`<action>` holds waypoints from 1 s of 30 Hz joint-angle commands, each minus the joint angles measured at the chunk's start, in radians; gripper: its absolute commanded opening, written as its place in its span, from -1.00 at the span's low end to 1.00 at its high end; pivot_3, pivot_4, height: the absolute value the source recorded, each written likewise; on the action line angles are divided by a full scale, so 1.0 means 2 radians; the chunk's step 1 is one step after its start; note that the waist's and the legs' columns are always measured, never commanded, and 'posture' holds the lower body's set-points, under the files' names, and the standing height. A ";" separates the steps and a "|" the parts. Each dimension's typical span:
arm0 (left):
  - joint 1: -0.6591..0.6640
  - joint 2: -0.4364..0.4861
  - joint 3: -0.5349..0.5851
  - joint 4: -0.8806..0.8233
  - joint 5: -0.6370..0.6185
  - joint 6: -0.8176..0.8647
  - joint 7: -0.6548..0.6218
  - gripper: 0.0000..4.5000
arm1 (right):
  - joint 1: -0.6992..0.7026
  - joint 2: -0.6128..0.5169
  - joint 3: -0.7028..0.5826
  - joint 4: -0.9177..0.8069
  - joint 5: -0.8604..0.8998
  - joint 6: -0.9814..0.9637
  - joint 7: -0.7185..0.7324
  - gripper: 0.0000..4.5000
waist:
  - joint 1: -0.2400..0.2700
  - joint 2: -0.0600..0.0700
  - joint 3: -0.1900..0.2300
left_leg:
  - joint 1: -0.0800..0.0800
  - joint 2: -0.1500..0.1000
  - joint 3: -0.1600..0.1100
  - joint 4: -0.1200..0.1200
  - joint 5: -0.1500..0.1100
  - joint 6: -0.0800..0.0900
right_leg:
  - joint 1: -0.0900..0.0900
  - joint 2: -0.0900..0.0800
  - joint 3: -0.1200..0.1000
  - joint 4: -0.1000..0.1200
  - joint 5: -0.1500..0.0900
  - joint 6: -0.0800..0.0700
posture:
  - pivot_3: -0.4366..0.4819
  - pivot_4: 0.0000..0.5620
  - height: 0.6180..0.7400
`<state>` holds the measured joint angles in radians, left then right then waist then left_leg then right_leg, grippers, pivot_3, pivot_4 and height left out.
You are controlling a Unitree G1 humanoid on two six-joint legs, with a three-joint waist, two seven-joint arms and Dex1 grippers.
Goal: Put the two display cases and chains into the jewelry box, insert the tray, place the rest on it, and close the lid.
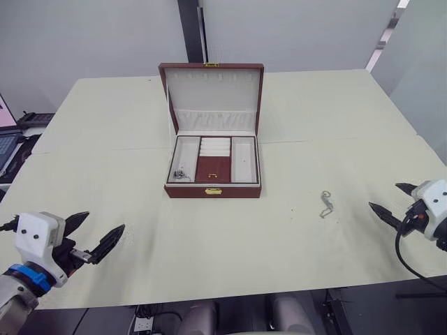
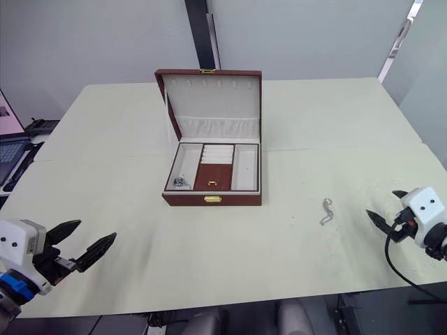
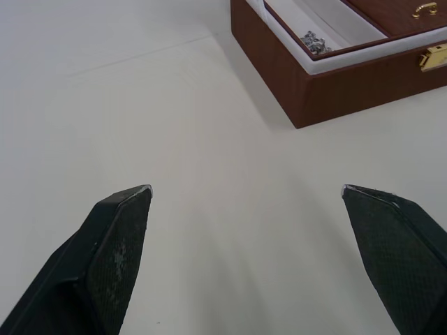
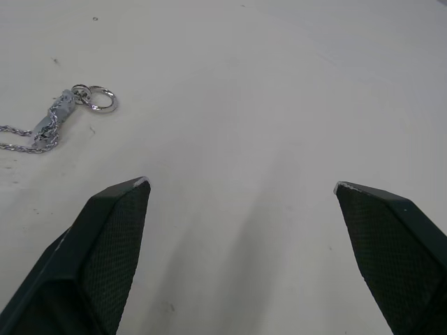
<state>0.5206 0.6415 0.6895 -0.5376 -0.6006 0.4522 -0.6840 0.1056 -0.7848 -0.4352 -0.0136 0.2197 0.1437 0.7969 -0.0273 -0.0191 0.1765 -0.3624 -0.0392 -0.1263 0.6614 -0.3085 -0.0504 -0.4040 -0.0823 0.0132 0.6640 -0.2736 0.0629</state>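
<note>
We hold both grippers, left (image 1: 98, 236) and right (image 1: 392, 202), spread wide and empty; the thin silver chain (image 1: 325, 203) lying flat on the pale table (image 1: 314, 105) could slip our pinch before reaching the reddish-brown wooden jewelry box (image 1: 213, 190).

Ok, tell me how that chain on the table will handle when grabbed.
The chain looks thin and loose-linked, so it will probably droop limply. Lying flat, it may slip past the wide-open right pincer. Its ring seems the firmer spot.

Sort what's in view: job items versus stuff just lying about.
Job:
- reddish-brown wooden jewelry box, cream-lined lid up
- brown tray seated in it
- silvery clump in the tray's left compartment
- silvery chain with ring on the table

Lying about:
- dark devices at the table's left edge
</note>
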 commanded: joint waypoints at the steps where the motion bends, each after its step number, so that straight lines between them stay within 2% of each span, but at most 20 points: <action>1: 0.006 0.007 0.022 0.006 -0.001 -0.024 -0.030 1.00 | 0.007 0.004 -0.012 -0.003 0.002 -0.027 -0.006 1.00 | 0.000 0.000 0.000 | 0.000 0.000 0.000 0.000 0.000 0.000 | 0.000 0.000 0.000 0.000 0.000 0.000 | -0.05 -0.47 1.00; 5: 0.009 0.023 0.008 0.019 0.003 -0.047 -0.083 1.00 | 0.003 -0.001 -0.001 0.006 -0.004 -0.045 -0.005 1.00 | 0.000 0.000 0.000 | 0.000 0.000 0.001 0.000 0.000 0.000 | 0.000 0.000 0.000 0.000 0.000 0.000 | -0.05 -0.47 1.00; 9: -0.024 0.049 -0.017 0.014 -0.017 -0.042 -0.117 1.00 | -0.020 -0.015 -0.003 0.020 0.002 -0.040 -0.002 1.00 | -0.001 0.001 0.000 | 0.000 0.000 0.001 0.000 0.000 0.000 | 0.000 0.000 0.001 0.000 0.000 0.000 | -0.05 -0.47 1.00; 15: -0.098 0.067 -0.108 -0.012 -0.019 -0.041 -0.143 1.00 | -0.049 -0.035 0.002 0.030 -0.001 -0.031 -0.003 1.00 | 0.000 0.001 -0.001 | 0.000 0.000 0.001 0.000 0.000 0.000 | 0.000 0.000 0.001 0.000 0.000 0.000 | -0.05 -0.47 1.00; 21: -0.165 0.077 -0.179 -0.016 -0.030 -0.032 -0.169 1.00 | -0.004 -0.031 0.016 -0.088 0.026 0.049 0.005 1.00 | 0.000 0.002 -0.001 | 0.000 0.000 0.000 0.000 0.000 0.000 | 0.000 0.000 0.000 0.000 0.000 0.000 | -0.05 -0.47 1.00; 26: -0.170 0.085 -0.192 -0.004 -0.030 -0.043 -0.199 1.00 | 0.032 -0.015 0.040 -0.194 0.037 0.160 -0.031 1.00 | -0.002 0.002 -0.001 | 0.000 0.000 0.001 0.000 0.000 0.000 | 0.000 0.000 0.001 0.000 0.001 0.000 | -0.05 -0.47 1.00; 30: -0.176 0.082 -0.192 0.010 -0.027 -0.053 -0.210 1.00 | 0.029 0.014 0.074 -0.249 0.045 0.227 -0.068 1.00 | -0.001 0.002 -0.001 | 0.000 0.000 0.000 0.000 0.000 0.000 | 0.000 0.000 0.000 0.000 0.001 0.000 | -0.05 -0.47 1.00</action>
<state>0.1790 0.8000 0.3003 -0.5166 -0.6524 0.3687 -1.0906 0.1746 -0.7653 -0.2962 -0.4574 0.2977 0.5536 0.6950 -0.0295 -0.0154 0.1747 -0.3619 -0.0392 -0.1259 0.6619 -0.3089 -0.0495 -0.4040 -0.0820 0.0138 0.6647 -0.2726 0.0635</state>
